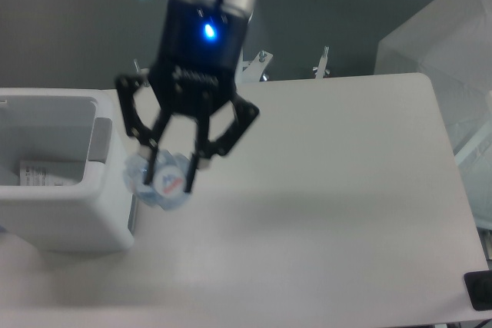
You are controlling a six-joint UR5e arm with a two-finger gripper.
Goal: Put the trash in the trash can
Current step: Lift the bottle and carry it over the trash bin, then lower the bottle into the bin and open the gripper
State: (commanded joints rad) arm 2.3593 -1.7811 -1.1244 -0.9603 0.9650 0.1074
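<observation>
Two pieces of trash are accounted for, and the task is judged to be roughly half done. Furthest left, the trash can (54,190) is seen standing on the surface (330,190), and the flat white packet (38,173) is seen lying inside it, against its near wall, so that item is taken as finished.

Just right of the trash can, beside its grey side panel, the bottle (157,182) is held clear of the surface. It is gripped by the claw (171,177), whose fingers are closed around it from both sides. The bottle is not yet over the opening of the trash can; it hangs just outside the right-hand wall, level with the upper part of that wall. What is left, by this reading, is for the bottle to be carried left over the rim and let go.

As to orientation, the bottle's round end with a small coloured mark is turned towards the camera, so the long axis is judged to run roughly along the line of sight, away and slightly left towards the trash can. Whether that facing end is the cap or the base cannot be told, since the picture is blurred there.

Right of the trash can, the rest of the surface is seen carrying nothing that belongs to the task.
</observation>
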